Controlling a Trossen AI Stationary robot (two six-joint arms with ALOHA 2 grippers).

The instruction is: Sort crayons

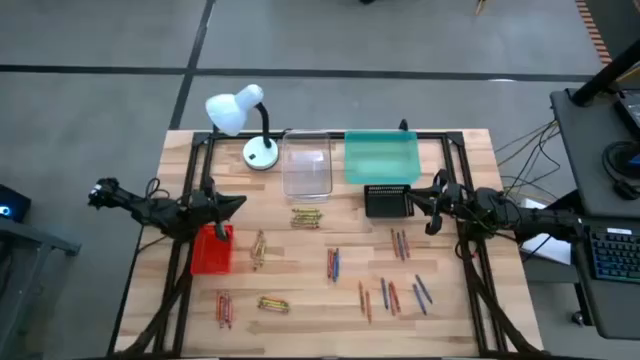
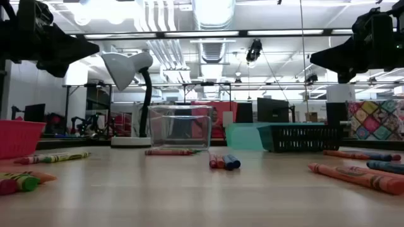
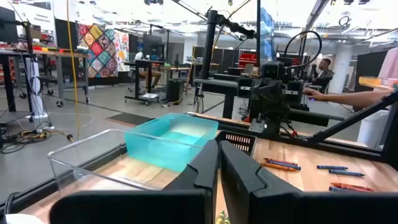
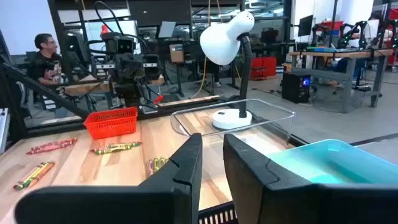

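No crayon is held: the left pincer point(image 1: 232, 204) is closed, the right pincer point(image 1: 420, 206) narrowly parted. One crayon point(image 1: 306, 216) should be approached vertically.

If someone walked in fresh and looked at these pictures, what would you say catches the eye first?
Probably the white desk lamp at the table's far edge, with the clear tray, teal tray and black tray lined up beside it. Next, the crayons scattered in small clusters across the wooden table, and the red tray under the left arm.

Pale wooden table point(image 1: 300, 275), glossy clear plastic tray point(image 1: 306, 165), paper-wrapped crayons point(image 1: 332, 264).
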